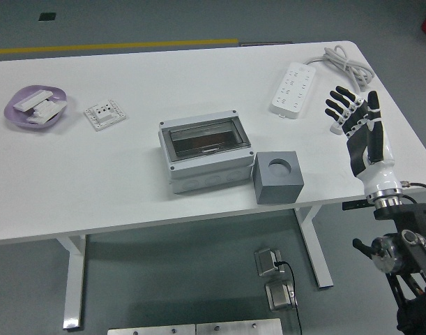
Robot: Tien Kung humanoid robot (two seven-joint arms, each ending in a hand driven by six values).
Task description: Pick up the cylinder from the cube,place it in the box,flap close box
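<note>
Over the desk's [94, 181] right edge, the right hand [359, 132] hovers with fingers [338, 105] spread, holding nothing. Cube [277, 177] shows an empty hole and no cylinder is visible, while the box [206, 152] appears closed. Judging by this, the task looks nearly finished.

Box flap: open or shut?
Shut. The clear flap lies flat in the box top; the cube's round hole shows no cylinder.
</note>
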